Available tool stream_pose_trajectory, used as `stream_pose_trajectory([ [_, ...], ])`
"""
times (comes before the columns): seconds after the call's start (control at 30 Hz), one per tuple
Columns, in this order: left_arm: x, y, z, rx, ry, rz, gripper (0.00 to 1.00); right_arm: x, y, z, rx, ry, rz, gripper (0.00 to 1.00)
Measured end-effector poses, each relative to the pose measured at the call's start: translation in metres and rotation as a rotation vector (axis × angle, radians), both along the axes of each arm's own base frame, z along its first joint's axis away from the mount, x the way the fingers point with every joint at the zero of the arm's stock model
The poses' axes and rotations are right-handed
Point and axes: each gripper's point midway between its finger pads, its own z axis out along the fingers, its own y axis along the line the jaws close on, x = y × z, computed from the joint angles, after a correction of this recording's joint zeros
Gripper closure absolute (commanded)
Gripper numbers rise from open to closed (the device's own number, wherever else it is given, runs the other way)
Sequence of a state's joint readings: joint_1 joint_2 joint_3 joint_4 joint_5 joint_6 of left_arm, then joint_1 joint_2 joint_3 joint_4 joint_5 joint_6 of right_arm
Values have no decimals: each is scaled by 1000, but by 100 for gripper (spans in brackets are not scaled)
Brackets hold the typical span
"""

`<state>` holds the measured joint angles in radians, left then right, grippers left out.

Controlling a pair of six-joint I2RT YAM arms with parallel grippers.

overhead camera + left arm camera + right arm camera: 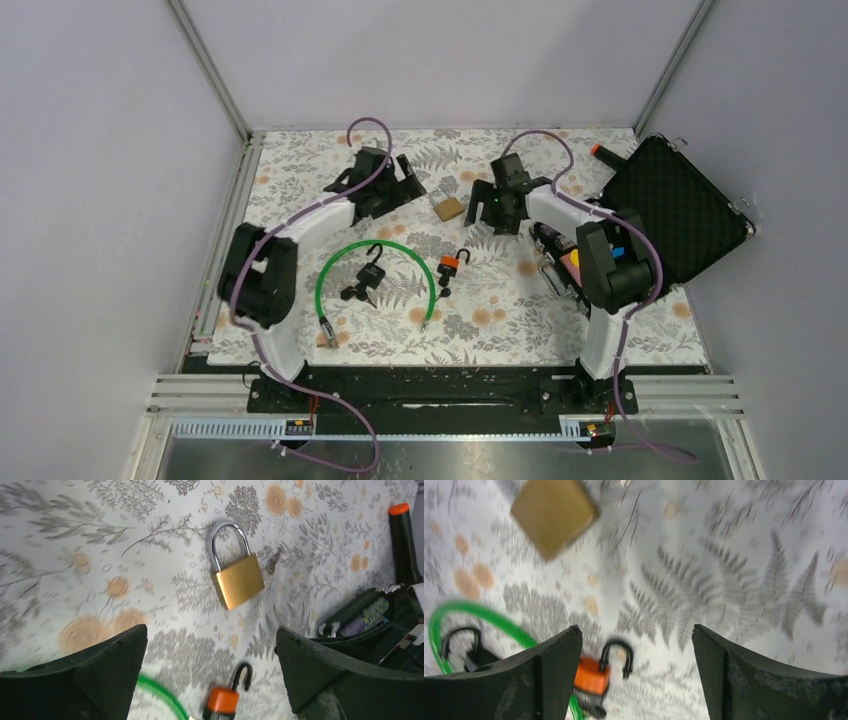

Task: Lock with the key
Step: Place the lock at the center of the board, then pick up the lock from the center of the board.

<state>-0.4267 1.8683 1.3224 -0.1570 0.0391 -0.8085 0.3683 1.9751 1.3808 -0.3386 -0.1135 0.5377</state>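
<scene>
Padlock (239,582) between left end effector (210,675), right end effector (636,675), both agape, hovering.

Looks down past the left gripper (211,631), jaws spread wide, onto a floral cloth (75,540). Shows a brass padlock (239,577) lying flat, shackle seated in its body (small key (273,562) just beside its right edge, blurred). Catches an orange padlock (222,702) at the bottom edge, black shackle unhooked, near a green cable (162,697).
</scene>
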Motion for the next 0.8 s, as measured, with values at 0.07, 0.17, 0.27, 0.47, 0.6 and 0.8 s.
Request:
stream_pose_trajectory([
  [0.07,-17,12,19,21,-36,-8,1,-22,5,9,-17,-19,35,15],
  [0.17,-43,28,52,31,-108,-19,1,-54,22,20,-44,-59,87,14],
  [0.27,-64,38,74,30,-166,-26,1,-88,42,16,-86,-72,126,12],
  [0.47,-106,58,75,53,-178,-39,1,-112,65,-2,-146,-63,110,12],
  [0.6,-129,71,83,72,-193,-38,1,-101,66,-12,-204,-58,40,15],
  [0.8,-143,85,104,81,-266,-16,1,-93,76,-19,-258,-50,-1,24],
])
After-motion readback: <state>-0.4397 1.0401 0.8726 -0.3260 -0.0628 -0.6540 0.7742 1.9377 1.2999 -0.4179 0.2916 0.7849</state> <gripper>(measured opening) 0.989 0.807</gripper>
